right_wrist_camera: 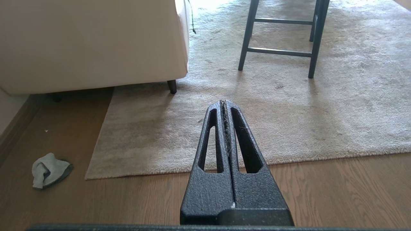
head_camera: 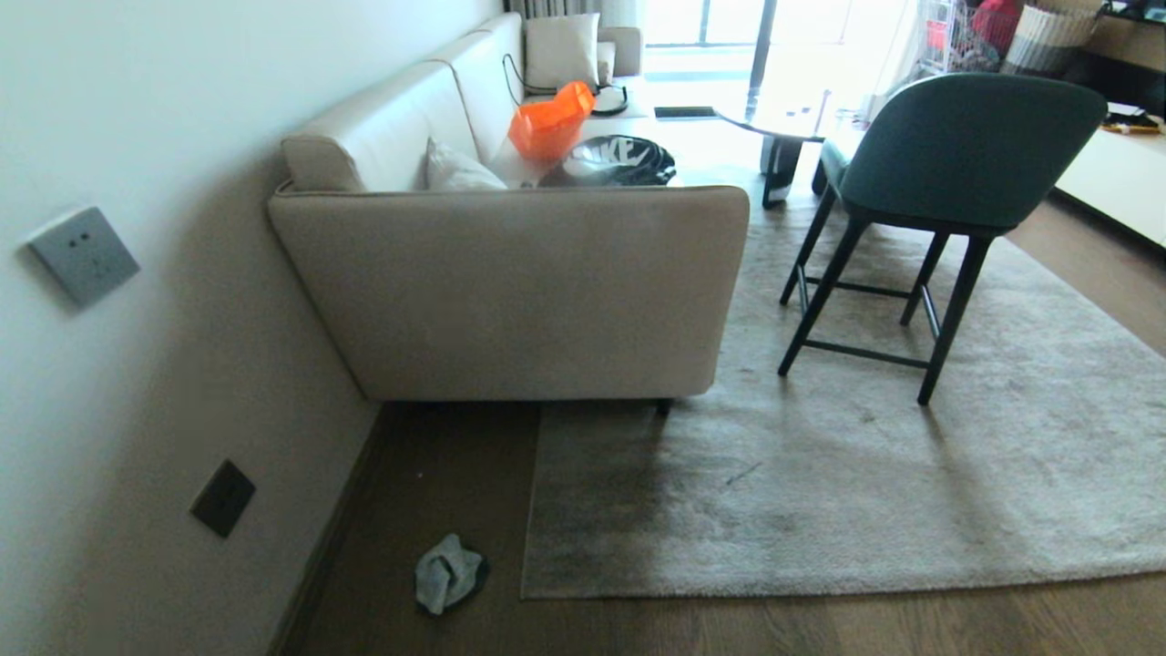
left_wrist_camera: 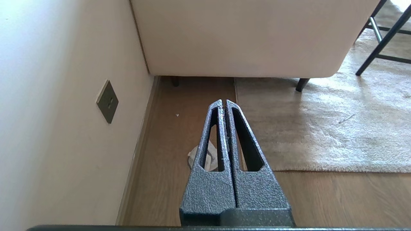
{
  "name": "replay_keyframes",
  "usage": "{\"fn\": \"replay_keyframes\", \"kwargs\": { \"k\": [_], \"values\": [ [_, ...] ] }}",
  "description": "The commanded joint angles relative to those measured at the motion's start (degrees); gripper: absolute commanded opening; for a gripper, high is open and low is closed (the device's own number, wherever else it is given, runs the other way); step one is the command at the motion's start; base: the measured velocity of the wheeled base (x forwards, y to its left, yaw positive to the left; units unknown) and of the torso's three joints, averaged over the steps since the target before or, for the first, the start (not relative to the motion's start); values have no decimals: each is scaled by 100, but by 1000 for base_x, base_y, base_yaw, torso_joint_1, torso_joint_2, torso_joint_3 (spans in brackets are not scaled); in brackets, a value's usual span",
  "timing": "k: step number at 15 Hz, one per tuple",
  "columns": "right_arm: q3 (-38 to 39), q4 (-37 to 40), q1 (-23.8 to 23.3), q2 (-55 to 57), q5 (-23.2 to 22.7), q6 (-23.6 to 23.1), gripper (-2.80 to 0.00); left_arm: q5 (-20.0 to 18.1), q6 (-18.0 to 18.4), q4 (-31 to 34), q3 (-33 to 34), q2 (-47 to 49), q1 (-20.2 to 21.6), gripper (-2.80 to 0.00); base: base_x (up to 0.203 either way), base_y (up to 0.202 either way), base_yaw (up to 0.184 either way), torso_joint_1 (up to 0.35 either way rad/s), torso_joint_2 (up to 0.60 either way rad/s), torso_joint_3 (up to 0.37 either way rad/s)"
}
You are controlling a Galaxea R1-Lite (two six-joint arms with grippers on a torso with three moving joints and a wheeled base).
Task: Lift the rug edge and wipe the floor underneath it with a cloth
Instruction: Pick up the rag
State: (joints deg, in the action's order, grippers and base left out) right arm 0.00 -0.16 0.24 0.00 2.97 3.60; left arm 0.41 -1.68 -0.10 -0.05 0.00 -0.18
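Lying crumpled on the floor (head_camera: 455, 492), the cloth (head_camera: 448, 573) sits just beside the flat rug (head_camera: 865, 483) corner; both end effectors, left (left_wrist_camera: 223, 102) and right (right_wrist_camera: 223, 102), hang closed, empty.

Cloth (left_wrist_camera: 209, 157): lying mostly hidden behind the closed left gripper (left_wrist_camera: 223, 102). Rug (head_camera: 820, 474): far portion running beneath sofa (head_camera: 510, 282), right side leaving frame.
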Motion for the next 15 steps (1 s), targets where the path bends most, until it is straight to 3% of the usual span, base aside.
{"fn": "replay_keyframes", "kwargs": {
  "k": [1,15],
  "values": [
    [0,-2,2,0,1,8,-280,2,-8,-6,5,0,1,-280,0,0,0,0,0,0],
    [0,-2,2,0,1,3,-280,9,-34,-8,-4,0,1,-280,0,0,0,0,0,0]
  ]
}}
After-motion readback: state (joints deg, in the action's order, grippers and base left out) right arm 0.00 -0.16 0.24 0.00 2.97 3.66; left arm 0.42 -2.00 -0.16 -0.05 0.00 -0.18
